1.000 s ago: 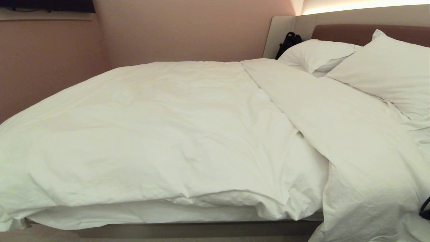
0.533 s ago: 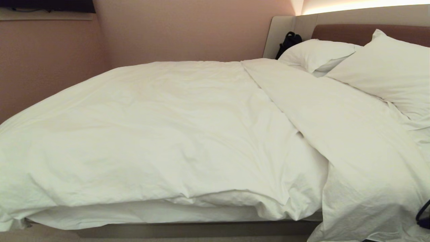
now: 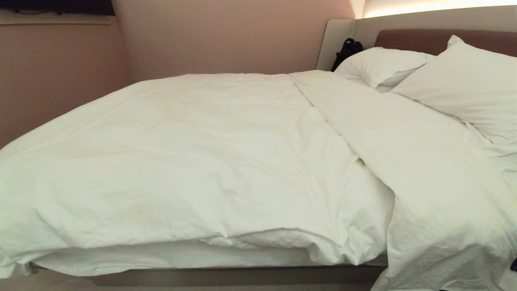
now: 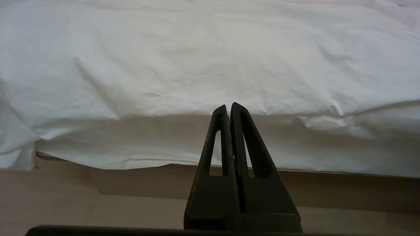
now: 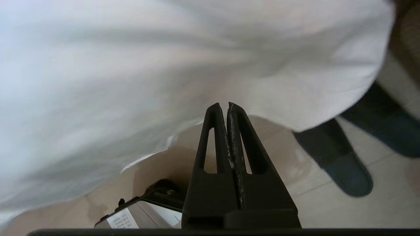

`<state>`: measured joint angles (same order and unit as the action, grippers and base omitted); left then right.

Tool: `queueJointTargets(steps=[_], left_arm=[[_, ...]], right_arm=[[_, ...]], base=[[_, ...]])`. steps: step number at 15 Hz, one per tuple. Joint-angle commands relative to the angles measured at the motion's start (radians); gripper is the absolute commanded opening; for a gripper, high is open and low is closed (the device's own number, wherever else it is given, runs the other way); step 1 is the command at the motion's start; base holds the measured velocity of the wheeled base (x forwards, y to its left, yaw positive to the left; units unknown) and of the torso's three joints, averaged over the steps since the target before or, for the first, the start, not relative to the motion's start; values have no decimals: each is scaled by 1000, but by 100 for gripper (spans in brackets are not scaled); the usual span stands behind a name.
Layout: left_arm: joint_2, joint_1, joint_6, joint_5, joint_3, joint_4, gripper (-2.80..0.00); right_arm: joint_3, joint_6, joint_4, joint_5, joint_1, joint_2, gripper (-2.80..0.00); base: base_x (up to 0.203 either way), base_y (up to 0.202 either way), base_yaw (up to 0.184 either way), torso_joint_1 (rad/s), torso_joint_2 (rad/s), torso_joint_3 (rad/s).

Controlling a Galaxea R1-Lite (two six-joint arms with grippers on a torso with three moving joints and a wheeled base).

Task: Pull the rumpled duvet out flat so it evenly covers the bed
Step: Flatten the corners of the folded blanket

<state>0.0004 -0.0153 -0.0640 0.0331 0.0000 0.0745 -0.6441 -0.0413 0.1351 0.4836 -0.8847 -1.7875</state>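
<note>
Head view: duvet (image 3: 210,161) spread over bed (image 3: 242,275); pillows (image 3: 464,85) upper right.
Bag: black bag (image 3: 346,50) beside pillows.
My left claw (image 4: 228,108): pressed together, empty.
My right claw (image 5: 223,108): closed, empty, by hanging duvet corner.
Room: pink wall (image 3: 222,36).

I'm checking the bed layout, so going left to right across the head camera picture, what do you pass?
Pink wall → flat part of the duvet → folded-back band of duvet → near pillow.

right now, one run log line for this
duvet: rumpled, overhangs bed | left gripper: shut, empty | right gripper: shut, empty
</note>
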Motion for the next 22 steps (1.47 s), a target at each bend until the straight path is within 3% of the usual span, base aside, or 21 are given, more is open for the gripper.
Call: queueJointTargets(steps=[1,6,12,16,19,22], left_arm=[[0,0,0,1,0,1,-280],[1,0,0,1,0,1,-280],[0,0,0,1,0,1,-280],[0,0,0,1,0,1,-280],[0,0,0,1,0,1,-280],[1,0,0,1,0,1,-280]], right_arm=[[12,0,-39,16,2,134,-280],[10,3,-252,108,59,453,-280],[3,80,-456,121,299,791,-280],[3,90,-582,121,377,1024,-280],[6,88,-643,125,399,1134,-280],[0,88,-753,169,477,1161,-280]], base=[[0,0,0,0,0,0],[0,0,0,0,0,0],[0,0,0,0,0,0],[0,0,0,0,0,0],[0,0,0,0,0,0],[0,0,0,0,0,0]])
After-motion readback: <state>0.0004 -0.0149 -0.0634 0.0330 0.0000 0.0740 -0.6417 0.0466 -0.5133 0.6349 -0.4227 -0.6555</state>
